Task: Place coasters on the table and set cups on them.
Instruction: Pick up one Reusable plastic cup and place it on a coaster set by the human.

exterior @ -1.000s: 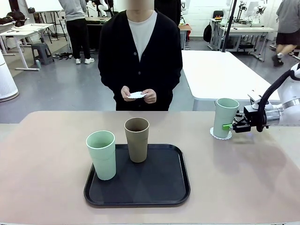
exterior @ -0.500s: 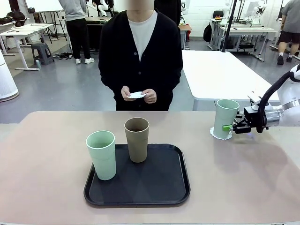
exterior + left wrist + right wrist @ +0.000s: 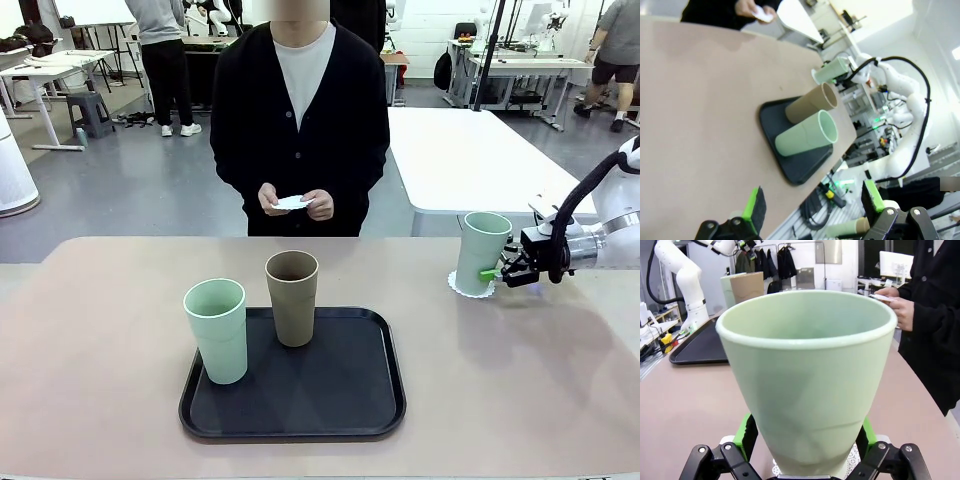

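A pale mint cup [image 3: 481,250] stands on a lacy white coaster [image 3: 470,291] at the table's [image 3: 520,380] far right. My right gripper [image 3: 491,272] is level with its lower half, jaws open on either side of the cup [image 3: 805,370], green pads [image 3: 746,434] close beside its wall; a coaster edge [image 3: 856,460] peeks out below. A second mint cup [image 3: 217,330] and a brown cup [image 3: 292,298] stand on the black tray [image 3: 300,420]. The person holds white coasters [image 3: 292,203] in both hands. My left gripper [image 3: 812,192] hangs open over the table's near-left edge, holding nothing.
The person stands at the far side, behind the middle of the table. The tray sits near the front centre. Bare tabletop lies left of the tray and between the tray and the right cup. White tables stand farther back.
My right gripper has slid slightly to the right, away from the mint cup, which stays on its coaster. The tray, its cups and the person's hands are unchanged.
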`<act>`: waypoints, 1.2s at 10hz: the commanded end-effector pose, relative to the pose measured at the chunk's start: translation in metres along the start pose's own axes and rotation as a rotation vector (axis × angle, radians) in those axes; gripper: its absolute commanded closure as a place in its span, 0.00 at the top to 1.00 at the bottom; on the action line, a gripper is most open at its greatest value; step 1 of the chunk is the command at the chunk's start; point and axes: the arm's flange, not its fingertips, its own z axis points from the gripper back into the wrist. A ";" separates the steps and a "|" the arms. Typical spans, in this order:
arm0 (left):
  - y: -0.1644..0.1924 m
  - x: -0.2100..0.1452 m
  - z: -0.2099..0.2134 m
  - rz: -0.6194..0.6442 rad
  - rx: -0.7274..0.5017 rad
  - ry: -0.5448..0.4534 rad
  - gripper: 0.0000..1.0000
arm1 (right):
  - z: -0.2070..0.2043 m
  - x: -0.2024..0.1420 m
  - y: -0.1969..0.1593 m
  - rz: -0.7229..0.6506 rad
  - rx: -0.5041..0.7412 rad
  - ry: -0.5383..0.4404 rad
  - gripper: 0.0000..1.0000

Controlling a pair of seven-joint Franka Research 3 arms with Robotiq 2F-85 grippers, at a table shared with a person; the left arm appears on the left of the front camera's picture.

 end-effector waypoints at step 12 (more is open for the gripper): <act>0.000 0.000 0.001 -0.011 -0.007 -0.004 1.00 | 0.046 0.003 0.000 -0.082 -0.106 0.145 1.00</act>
